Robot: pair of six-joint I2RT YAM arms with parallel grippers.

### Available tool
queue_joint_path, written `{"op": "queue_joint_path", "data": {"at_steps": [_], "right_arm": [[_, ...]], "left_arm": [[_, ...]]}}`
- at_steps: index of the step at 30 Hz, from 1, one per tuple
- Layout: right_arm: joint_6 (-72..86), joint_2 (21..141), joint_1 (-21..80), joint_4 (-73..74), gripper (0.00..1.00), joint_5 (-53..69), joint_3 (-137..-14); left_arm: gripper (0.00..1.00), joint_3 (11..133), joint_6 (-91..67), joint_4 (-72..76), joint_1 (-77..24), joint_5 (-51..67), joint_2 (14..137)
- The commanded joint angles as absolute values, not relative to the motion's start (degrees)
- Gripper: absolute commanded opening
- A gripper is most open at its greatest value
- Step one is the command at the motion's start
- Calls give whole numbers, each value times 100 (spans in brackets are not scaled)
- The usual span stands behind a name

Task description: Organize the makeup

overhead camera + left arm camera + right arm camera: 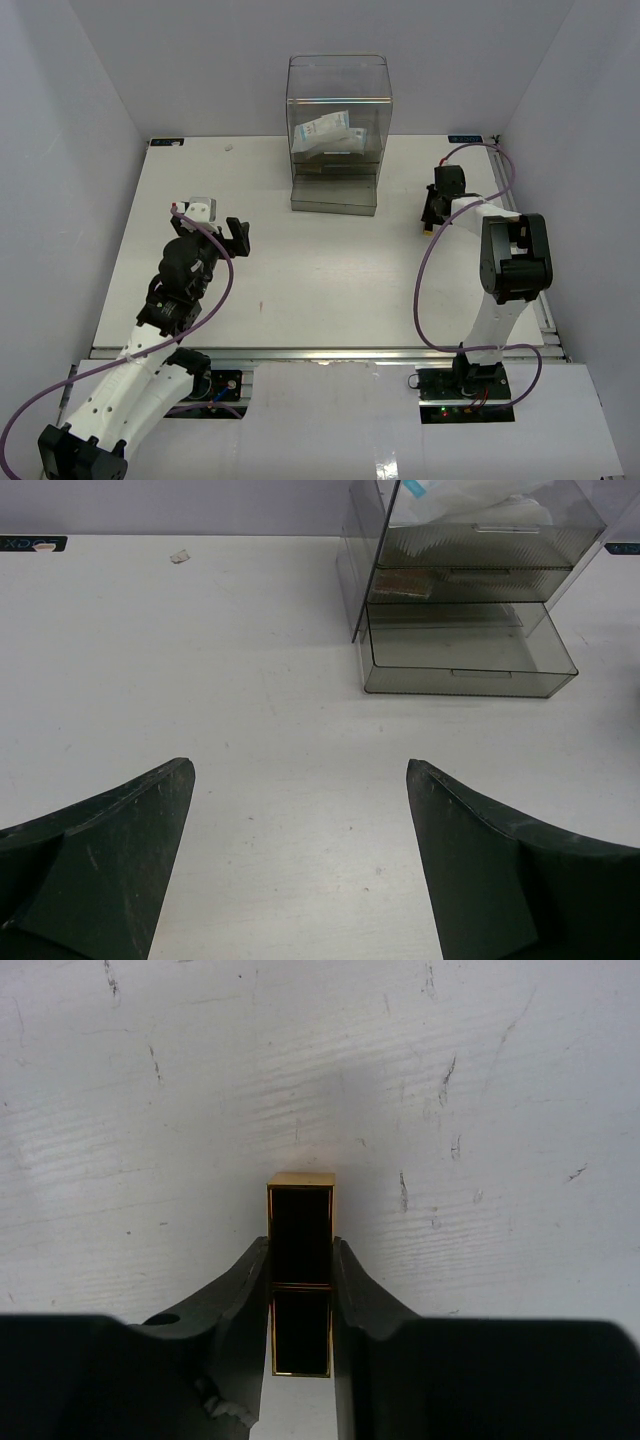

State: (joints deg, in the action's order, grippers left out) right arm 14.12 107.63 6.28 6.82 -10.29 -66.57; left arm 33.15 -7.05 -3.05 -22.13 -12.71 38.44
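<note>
One clear drawer box (338, 75) is standing at upper centre. One black-and-gold tube (300, 1230) is showing mid-frame. Sachets (328, 133) are numbering about two.

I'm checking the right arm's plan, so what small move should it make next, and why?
Probably lift straight up: the right gripper looks closed on the black gold-edged tube, which lies on the table, away from the drawer box.

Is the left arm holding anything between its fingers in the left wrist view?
No, the left arm's fingers stand wide apart, with nothing between them but the white table.
</note>
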Motion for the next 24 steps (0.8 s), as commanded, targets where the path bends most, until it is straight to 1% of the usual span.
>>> {"op": "queue_joint_path", "data": {"at_steps": [1, 4, 6, 8, 12, 13, 14, 15, 18, 24], "right_arm": [[1169, 10641, 634, 542, 15, -852, -6548], [711, 10409, 754, 427, 12, -645, -6523], [192, 10083, 915, 240, 10, -246, -6456], [-430, 9780, 1290, 155, 8, -46, -6474], [-1931, 9287, 1956, 388, 8, 968, -6761], [-2477, 9245, 2092, 651, 8, 1356, -6943], [-2849, 9247, 2235, 739, 10, 1468, -7109], [-3180, 9284, 2385, 800, 12, 1489, -7287], [-4024, 9724, 2794, 1004, 13, 1212, -7969], [-4834, 10963, 3111, 1303, 16, 524, -9253]], "left_arm": [[98, 3361, -663, -343, -2206, -1313, 3797], [98, 3371, -673, -343, -2206, -1318, 3788], [98, 3375, -684, -350, -2206, -1312, 3781], [98, 3375, -701, -352, -2206, -1302, 3771], [98, 3384, -703, -362, -2206, -1283, 3804], [98, 3384, -703, -368, -2206, -1283, 3798], [98, 3384, -703, -369, -2201, -1293, 3797], [98, 3384, -703, -371, -2197, -1306, 3795], [98, 3384, -703, -378, -2197, -1354, 3788], [98, 3366, -686, -387, -2197, -1462, 3782]]}}
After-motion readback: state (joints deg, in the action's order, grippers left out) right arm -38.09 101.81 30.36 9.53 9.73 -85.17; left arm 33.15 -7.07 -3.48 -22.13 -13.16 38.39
